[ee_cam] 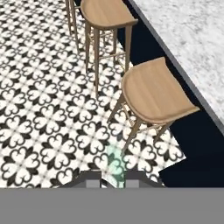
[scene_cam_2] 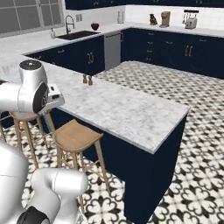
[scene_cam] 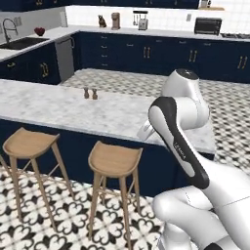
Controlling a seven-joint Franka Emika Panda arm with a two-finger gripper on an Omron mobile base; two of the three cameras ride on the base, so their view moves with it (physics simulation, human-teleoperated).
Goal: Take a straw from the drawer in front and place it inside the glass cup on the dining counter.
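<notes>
The gripper (ee_cam: 113, 180) has its two dark tips drawn close together, pinching a pale, faintly greenish, blurred sliver that rises between them. This looks like the straw (ee_cam: 114, 162), though it is too blurred to make out its length or how it tilts.

In the hand view the gripper looks down on the black-and-white patterned floor (ee_cam: 43, 109), just off the counter's (ee_cam: 192, 39) long edge. The straw lies over the floor tiles beside the legs of the near stool (ee_cam: 155, 94). A second stool (ee_cam: 107, 13) stands further along the same edge.

From the left base view the arm bends over the near edge of the counter (scene_cam: 73, 110), towards its right-hand end, with the hand hanging just outside the marble. The two stools (scene_cam: 114, 158) are tucked against the navy base below that edge. Two small brown shakers (scene_cam: 90, 93) stand side by side near the far edge of the counter, well apart from the hand. In the right base view they stand at that far edge too (scene_cam_2: 87, 79).
</notes>
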